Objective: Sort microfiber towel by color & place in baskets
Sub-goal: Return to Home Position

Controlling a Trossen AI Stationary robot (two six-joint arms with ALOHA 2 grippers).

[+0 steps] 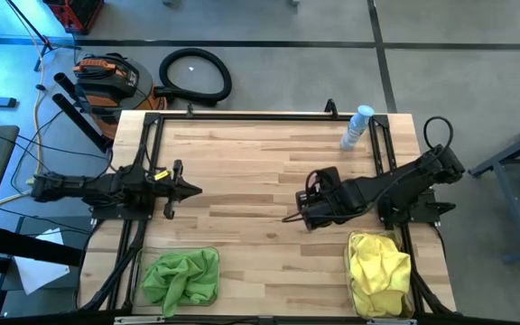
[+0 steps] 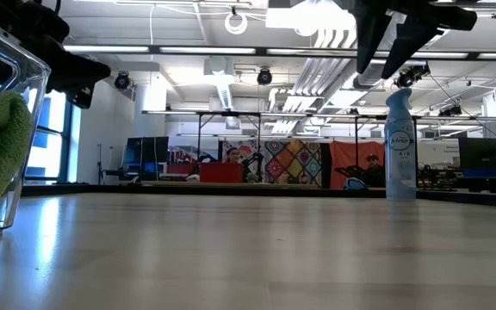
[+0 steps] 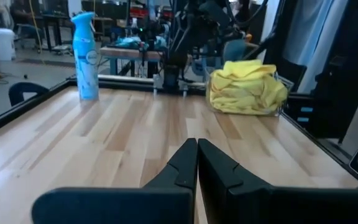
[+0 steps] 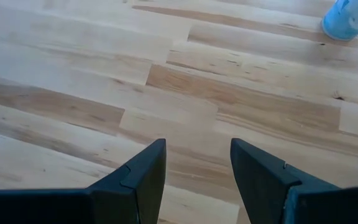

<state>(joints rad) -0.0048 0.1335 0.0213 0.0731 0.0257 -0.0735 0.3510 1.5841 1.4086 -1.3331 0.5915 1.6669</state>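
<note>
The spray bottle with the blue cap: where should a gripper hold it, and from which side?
The spray bottle stands upright close to the table's far edge, so probably grip its slim body below the cap, coming level from the table's middle.

Left arm (image 1: 106,185), right arm (image 1: 395,185): matte black, jointed. 1 yellow tag (image 1: 161,174) on left arm, over the table (image 1: 260,153). Right gripper (image 4: 197,142) fingers (image 4: 142,177): dark angular wedges.

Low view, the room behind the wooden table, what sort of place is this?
Probably an open-plan workshop or robotics lab, not a home: white exposed ceiling pipes run overhead, dark desk monitors stand across the room, and a black coiled hose lies on the grey floor in the high view.
</note>
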